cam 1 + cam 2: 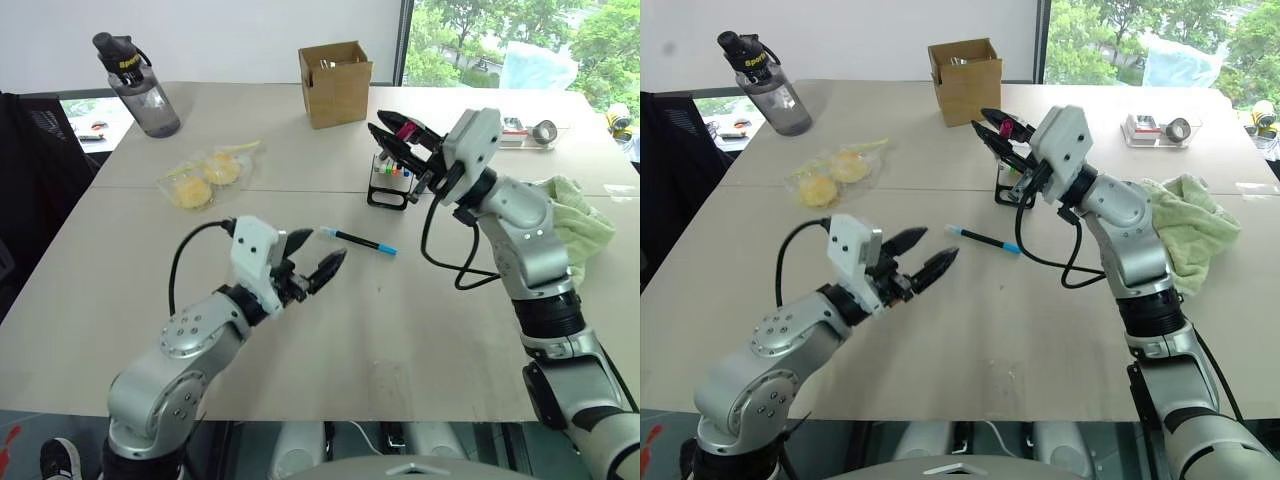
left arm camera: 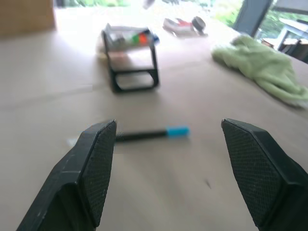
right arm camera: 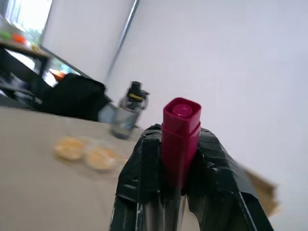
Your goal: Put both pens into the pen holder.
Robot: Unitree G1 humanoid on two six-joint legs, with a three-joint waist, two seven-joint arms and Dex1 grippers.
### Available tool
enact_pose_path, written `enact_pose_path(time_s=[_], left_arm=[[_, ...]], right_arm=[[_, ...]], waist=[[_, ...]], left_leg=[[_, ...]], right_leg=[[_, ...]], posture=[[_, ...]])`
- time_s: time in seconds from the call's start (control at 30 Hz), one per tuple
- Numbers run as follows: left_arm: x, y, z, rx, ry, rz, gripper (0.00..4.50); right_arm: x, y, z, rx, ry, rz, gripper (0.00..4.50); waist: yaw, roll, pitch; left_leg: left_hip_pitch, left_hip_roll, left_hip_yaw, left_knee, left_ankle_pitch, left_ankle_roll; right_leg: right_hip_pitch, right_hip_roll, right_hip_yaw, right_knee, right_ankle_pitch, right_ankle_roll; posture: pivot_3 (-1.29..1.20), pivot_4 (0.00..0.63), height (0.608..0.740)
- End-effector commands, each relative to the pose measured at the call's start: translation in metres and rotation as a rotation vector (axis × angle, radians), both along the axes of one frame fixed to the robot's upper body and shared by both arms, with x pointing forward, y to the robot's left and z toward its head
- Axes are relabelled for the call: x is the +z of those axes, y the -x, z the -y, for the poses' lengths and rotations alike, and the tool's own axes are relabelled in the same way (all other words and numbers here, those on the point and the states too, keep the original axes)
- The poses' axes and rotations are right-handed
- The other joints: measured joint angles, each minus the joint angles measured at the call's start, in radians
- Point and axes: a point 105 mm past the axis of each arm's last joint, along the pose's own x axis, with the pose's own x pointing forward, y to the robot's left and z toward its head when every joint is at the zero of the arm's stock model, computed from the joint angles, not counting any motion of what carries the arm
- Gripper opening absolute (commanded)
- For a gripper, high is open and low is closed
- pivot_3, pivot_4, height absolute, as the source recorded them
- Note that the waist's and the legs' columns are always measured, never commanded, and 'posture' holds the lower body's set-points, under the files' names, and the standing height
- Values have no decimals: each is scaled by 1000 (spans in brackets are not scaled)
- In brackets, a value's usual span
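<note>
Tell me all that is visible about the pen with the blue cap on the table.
The blue pen is slim, with a black barrel, a light-blue cap at one end and a pale tip at the other. It looks like plastic. It lies flat on the beige table, a little in front of the pen holder. Nothing touches it; the open left gripper is near but apart from it.

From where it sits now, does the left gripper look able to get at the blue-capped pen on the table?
Probably yes. The left gripper is open and faces the blue-capped pen, which lies alone on bare table just ahead of it, with nothing between. The right gripper is up by the pen holder, out of the way.
</note>
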Motion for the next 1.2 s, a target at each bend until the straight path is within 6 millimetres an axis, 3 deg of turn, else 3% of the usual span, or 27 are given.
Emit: enact_pose_path(time_s=[0.03, 0.4, 0.8, 1.1, 1.2], left_arm=[[17, -3, 5, 20, -26, 64, 3570], [30, -12, 5, 95, -61, 82, 3570], [31, -11, 9, 80, -62, 87, 3570], [31, -11, 9, 78, -60, 90, 3634], [31, -11, 10, 77, -59, 89, 3634]], right_arm=[[1, -4, -8, -49, 49, 223, 134], [-31, -29, -14, -72, 145, 287, 134], [-38, -45, -12, -127, 165, 265, 134], [-35, -60, -8, -187, 115, 189, 4425], [-32, -61, -6, -198, 101, 195, 4425]], waist=[[-1, -1, 1], [-1, -1, 1], [-1, -1, 1], [-2, -1, 1], [-2, -1, 1]], left_leg=[[0, 0, 0, 0, 1, -1], [0, 1, 1, 0, 1, -2], [0, 0, 1, 0, 2, -3], [0, 0, 1, 0, 2, -3], [0, 0, 1, 0, 2, -3]], right_leg=[[0, 0, 0, 0, 0, 0], [-1, -1, 1, 1, 0, -1], [-1, -2, 1, 2, 0, -1], [-1, -2, 1, 2, 1, -1], [-1, -2, 1, 2, 1, -1]], posture=[[0, 150, 739], [0, 150, 739], [0, 150, 739], [0, 150, 739], [0, 150, 739]])
